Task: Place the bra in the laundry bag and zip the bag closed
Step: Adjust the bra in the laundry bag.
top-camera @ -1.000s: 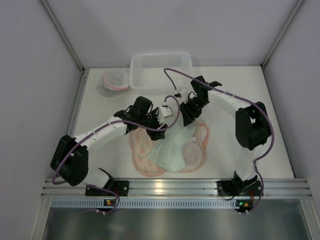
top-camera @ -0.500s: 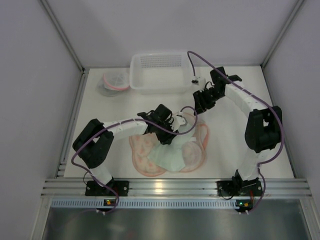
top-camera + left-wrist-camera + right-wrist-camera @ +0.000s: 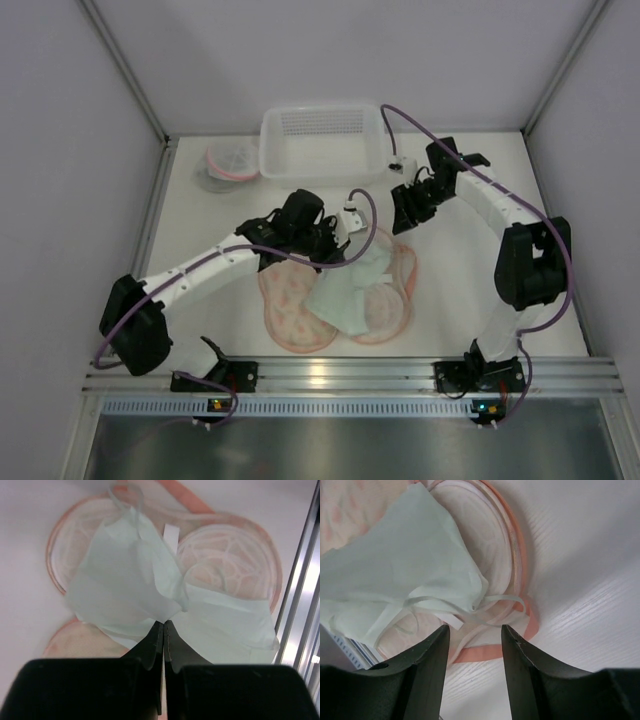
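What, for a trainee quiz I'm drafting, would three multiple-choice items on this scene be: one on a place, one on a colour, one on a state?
1. Where does the bra lie?
A) in the white basket
B) on the open laundry bag
C) on bare table

2. What colour is the bag's rim?
A) blue
B) black
C) pink

3. How is the right gripper?
A) open, empty
B) shut on a strap
C) shut on the basket

Key: B, the pale fabric rests across the mesh halves; C, a pink band edges them; A, its wrist view shows parted fingers gripping nothing.
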### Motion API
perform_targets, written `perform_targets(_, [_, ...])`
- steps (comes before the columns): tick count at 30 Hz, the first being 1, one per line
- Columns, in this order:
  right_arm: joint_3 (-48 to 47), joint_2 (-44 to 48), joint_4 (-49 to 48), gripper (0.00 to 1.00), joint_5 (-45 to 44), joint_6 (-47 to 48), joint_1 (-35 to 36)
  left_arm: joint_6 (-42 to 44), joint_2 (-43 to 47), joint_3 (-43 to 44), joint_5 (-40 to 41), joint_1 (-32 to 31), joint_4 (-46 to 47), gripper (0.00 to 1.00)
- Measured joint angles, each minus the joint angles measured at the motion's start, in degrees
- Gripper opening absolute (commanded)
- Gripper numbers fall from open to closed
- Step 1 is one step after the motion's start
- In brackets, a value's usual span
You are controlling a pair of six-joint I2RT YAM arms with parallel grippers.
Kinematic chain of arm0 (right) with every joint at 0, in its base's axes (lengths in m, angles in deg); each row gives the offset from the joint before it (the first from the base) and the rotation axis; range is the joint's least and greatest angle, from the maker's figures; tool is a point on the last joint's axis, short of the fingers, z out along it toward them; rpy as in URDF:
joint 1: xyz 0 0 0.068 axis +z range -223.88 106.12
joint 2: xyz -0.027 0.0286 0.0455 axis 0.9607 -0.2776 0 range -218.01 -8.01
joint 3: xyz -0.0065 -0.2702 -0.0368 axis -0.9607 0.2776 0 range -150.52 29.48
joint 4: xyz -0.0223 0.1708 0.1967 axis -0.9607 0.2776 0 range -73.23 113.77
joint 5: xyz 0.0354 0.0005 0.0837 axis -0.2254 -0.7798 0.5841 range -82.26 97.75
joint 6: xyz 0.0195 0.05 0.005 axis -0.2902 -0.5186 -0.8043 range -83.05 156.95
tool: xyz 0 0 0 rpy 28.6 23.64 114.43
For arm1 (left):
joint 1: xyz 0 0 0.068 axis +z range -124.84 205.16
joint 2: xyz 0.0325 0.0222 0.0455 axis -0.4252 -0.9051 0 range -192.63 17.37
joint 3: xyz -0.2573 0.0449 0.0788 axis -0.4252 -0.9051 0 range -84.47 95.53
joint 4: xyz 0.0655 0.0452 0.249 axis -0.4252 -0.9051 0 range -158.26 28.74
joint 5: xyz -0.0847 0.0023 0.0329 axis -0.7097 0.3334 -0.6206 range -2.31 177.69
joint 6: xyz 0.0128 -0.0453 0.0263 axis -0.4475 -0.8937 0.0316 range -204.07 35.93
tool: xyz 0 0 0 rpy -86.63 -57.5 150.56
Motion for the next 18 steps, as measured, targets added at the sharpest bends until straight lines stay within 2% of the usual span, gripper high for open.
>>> perform_targets(9, [0.5, 0.0, 0.6, 0.46, 0.6, 0.0, -0.1, -8.2, 1.6, 10.1, -2.8, 0.0, -0.3, 0.0])
perform_targets(18, [3.0, 0.0, 1.9, 0.46, 2.2, -0.2, -1.1, -18.3, 0.9, 13.7, -1.2, -0.8, 0.9, 0.0])
